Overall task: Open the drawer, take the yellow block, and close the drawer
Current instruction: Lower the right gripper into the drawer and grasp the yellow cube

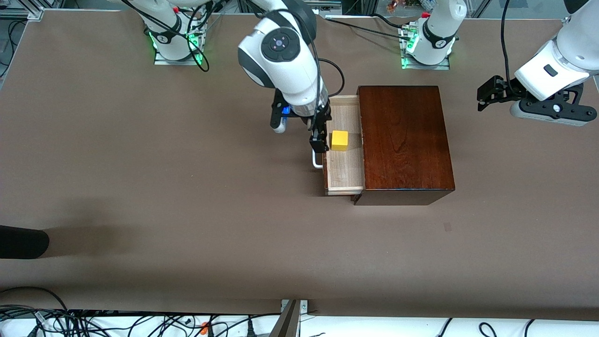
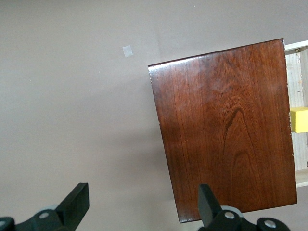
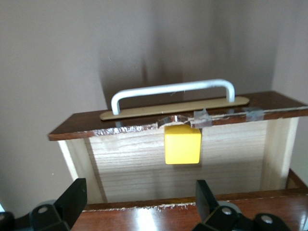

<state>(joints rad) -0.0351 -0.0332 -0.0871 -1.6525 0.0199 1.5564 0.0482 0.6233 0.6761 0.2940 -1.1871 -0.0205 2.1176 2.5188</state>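
Only the right wrist view shows tape on the drawer (image 3: 178, 159) front beside the yellow block (image 3: 182, 144). Right gripper (image 3: 137, 202) and left gripper (image 2: 139, 204): jaws spread, empty.

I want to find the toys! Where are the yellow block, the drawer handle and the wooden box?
block (image 1: 339, 140), front view, on its top face.
handle (image 3: 173, 90), right wrist view, on the middle of the white bar.
box (image 1: 403, 138), front view, on its dark top.
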